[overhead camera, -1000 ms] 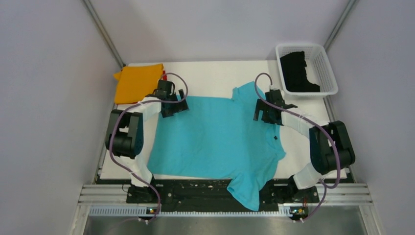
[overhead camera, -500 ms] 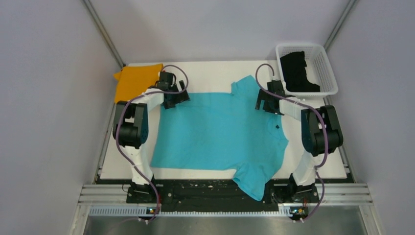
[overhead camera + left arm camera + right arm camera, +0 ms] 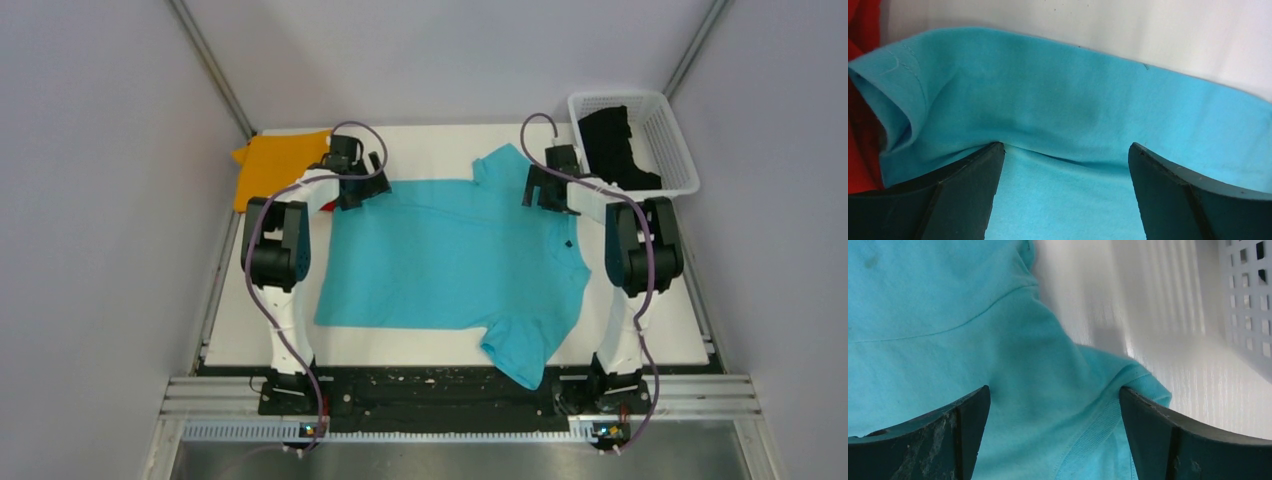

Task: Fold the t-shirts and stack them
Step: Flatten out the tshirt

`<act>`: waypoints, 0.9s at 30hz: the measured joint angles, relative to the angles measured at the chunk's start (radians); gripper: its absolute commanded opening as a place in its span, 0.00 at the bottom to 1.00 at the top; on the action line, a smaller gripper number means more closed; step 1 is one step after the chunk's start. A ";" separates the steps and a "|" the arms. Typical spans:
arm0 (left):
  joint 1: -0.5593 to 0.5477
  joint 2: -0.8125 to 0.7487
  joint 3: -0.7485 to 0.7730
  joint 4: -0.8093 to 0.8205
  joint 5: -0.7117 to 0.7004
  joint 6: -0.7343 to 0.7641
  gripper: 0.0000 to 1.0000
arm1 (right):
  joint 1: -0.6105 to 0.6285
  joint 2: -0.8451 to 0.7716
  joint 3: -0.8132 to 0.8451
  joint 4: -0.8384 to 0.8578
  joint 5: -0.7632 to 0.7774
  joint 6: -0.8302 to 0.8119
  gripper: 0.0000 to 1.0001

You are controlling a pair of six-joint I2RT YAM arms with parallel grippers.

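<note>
The white bench [image 3: 440, 150] is covered across its middle by the turquoise t-shirt [image 3: 450, 260], which is spread flat with its hem toward the left and its collar toward the right. One sleeve is draped over the near edge, and the other lies at the far edge. Both arms are stretched forward along the sides of this shirt, with the elbows raised near mid-bench and the forearms angled inward toward the shirt's far corners. An orange t-shirt [image 3: 275, 165] is laid folded at the far left corner of the bench. A white mesh basket [image 3: 680, 150] is set at the far right corner, and a black t-shirt [image 3: 615, 145] is bundled inside it. A red t-shirt [image 3: 860, 145] is seen just beside the turquoise hem corner in the left wrist view. The left gripper [image 3: 355, 190] is held over that hem corner, where the cloth is rumpled; its fingers [image 3: 968, 190] are spread wide and nothing is grasped. The right gripper [image 3: 545, 190] is held over the far sleeve's shoulder seam; its fingers [image 3: 1168, 440] are likewise spread apart, with no cloth pinched. Whether the fingertips touch the cloth cannot be told
</note>
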 measured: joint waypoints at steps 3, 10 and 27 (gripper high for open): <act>0.000 -0.001 0.000 0.000 0.000 -0.002 0.99 | -0.008 0.006 0.010 0.002 -0.013 -0.008 0.99; 0.002 -0.084 -0.064 -0.021 0.011 -0.002 0.99 | -0.011 -0.060 -0.032 -0.006 -0.066 -0.039 0.99; 0.001 -0.841 -0.572 -0.270 -0.188 -0.134 0.99 | 0.147 -0.428 -0.191 -0.036 -0.140 -0.066 0.99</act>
